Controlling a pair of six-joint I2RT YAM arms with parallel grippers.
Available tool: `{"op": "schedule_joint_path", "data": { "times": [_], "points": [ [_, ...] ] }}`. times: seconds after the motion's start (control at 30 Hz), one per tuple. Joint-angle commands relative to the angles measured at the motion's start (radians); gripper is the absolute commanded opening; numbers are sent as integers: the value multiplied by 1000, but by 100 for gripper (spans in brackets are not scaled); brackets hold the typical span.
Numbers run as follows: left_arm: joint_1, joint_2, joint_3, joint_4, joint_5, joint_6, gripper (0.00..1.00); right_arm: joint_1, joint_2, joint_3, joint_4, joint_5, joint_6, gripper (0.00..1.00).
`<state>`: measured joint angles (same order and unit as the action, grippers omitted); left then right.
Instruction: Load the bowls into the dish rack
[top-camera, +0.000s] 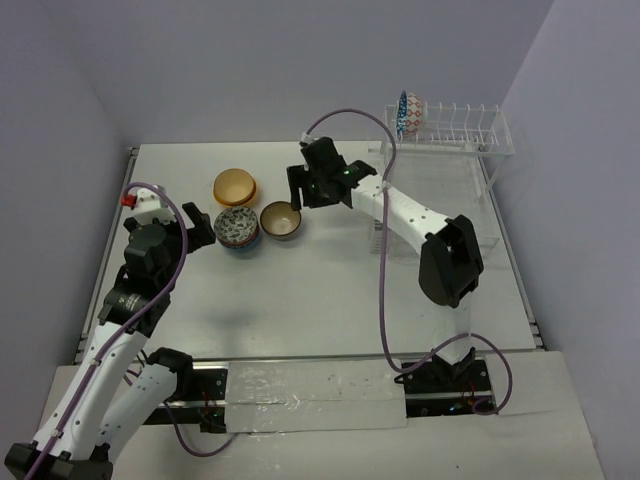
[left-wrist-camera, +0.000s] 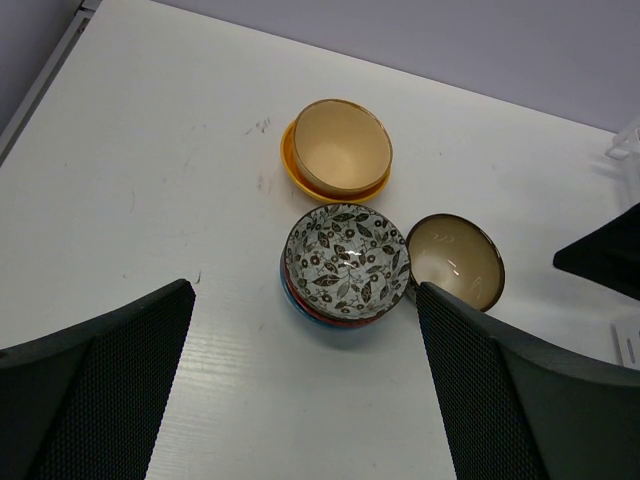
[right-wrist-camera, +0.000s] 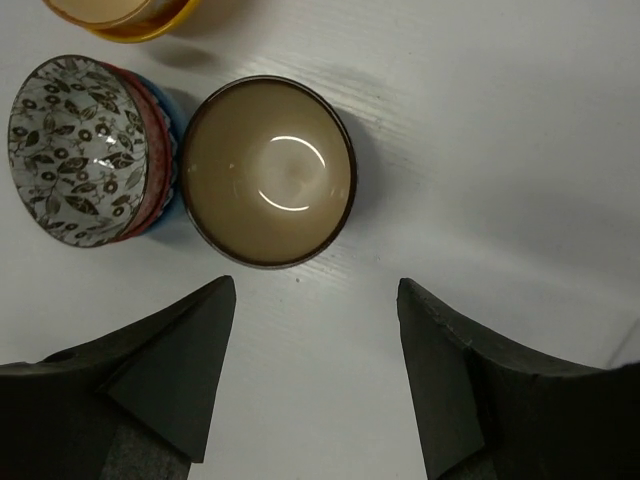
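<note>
The right gripper (right-wrist-camera: 315, 372) hovers over the white table (top-camera: 330, 290). Its two dark fingers (right-wrist-camera: 175, 360) are spread apart with nothing between them. Just ahead of the fingertips lies a glossy tan round bowl with a dark brown rim (right-wrist-camera: 268, 170), upright on the table. It sits in line with the gap between the fingers, a little toward the left one, and neither finger touches it.

Just beside this bowl, on its left in the wrist view, is a stack of small round bowls (right-wrist-camera: 150, 170). The top one is a white bowl with a brown leaf-and-flower pattern (left-wrist-camera: 347, 262). A red rim and a blue rim show beneath it. Beyond the stack, a plain tan bowl (left-wrist-camera: 342, 145) rests tilted inside an orange-yellow bowl (left-wrist-camera: 292, 165).

The left gripper (left-wrist-camera: 305, 385) faces the stack from the near left. Its black mesh-textured fingers (left-wrist-camera: 110, 390) stand wide apart and empty. The stack lies ahead of the gap and clear of both fingers.

The clear and white plastic-and-wire dish rack (top-camera: 470, 135) stands at the far right corner of the table, well apart from both grippers. One blue-and-white patterned bowl (top-camera: 409, 114) stands on edge at the left end of its raised row of prongs.
</note>
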<state>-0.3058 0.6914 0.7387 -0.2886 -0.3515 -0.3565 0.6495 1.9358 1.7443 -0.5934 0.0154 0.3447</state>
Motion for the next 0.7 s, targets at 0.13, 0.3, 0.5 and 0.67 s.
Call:
{"op": "schedule_joint_path", "data": {
  "times": [0.13,0.3,0.5,0.67],
  "points": [
    [-4,0,-12,43,22,7,99,1,136,56,67,-60,109,70],
    [-4,2,-12,42,23,7,99,1,193,78,78,-23,138,65],
    [-4,0,-12,40,22,7,99,2,245,92,87,11,157,61],
    [-4,0,-12,40,22,8,99,2,279,110,89,26,174,55]
  ]
}}
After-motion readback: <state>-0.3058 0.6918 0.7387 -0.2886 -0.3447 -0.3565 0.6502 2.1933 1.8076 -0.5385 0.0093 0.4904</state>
